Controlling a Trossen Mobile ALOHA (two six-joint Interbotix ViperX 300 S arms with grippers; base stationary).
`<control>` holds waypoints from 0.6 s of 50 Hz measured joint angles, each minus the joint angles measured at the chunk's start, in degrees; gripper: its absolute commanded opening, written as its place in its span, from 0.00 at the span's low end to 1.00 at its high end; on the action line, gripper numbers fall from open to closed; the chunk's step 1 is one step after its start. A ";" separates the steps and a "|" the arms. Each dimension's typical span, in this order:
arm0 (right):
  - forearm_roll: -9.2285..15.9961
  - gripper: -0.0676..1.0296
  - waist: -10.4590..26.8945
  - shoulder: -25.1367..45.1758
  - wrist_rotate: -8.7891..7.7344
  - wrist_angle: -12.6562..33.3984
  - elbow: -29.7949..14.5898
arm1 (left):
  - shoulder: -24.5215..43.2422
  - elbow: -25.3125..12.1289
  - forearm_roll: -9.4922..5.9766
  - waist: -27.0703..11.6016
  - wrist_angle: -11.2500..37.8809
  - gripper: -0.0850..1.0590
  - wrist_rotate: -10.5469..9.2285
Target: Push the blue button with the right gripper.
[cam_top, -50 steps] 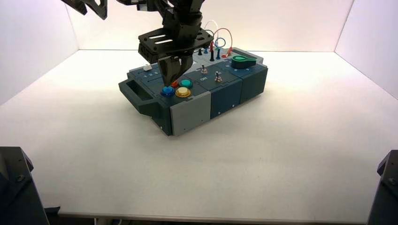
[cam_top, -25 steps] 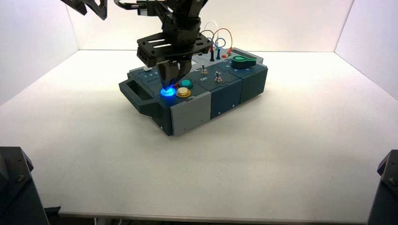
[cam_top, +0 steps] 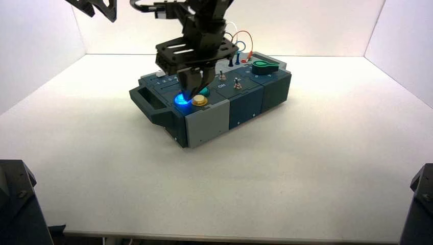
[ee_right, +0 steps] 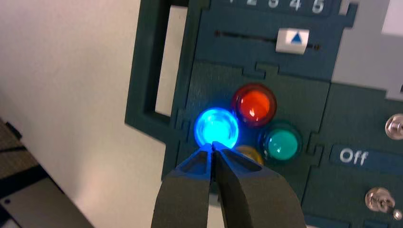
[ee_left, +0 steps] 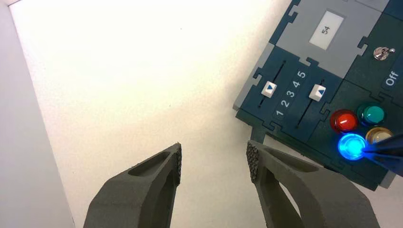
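White counter [cam_top: 306, 168], matte, broad, evenly lit. White back wall [cam_top: 306, 25], plain. White side walls, left [cam_top: 35, 46] and right [cam_top: 403, 46], angled inward toward the back. Soft shadow on counter just beside the box. Dark fixtures at both near corners, left [cam_top: 18, 204] and right [cam_top: 418, 204].

High overview; 2 wrist close-ups, shared blue button [ee_right: 216, 128].
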 measured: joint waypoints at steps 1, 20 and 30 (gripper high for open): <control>-0.09 0.04 0.00 -1.05 -0.18 0.00 0.44 | 0.00 -0.09 0.00 0.00 0.00 0.70 0.00; -0.26 0.24 0.00 -19.25 -0.88 0.09 8.17 | 0.35 0.00 -0.09 0.00 0.00 0.70 0.00; -0.26 0.53 0.00 -32.26 -0.79 2.64 12.92 | 0.62 0.00 -0.09 -0.35 0.00 0.70 0.00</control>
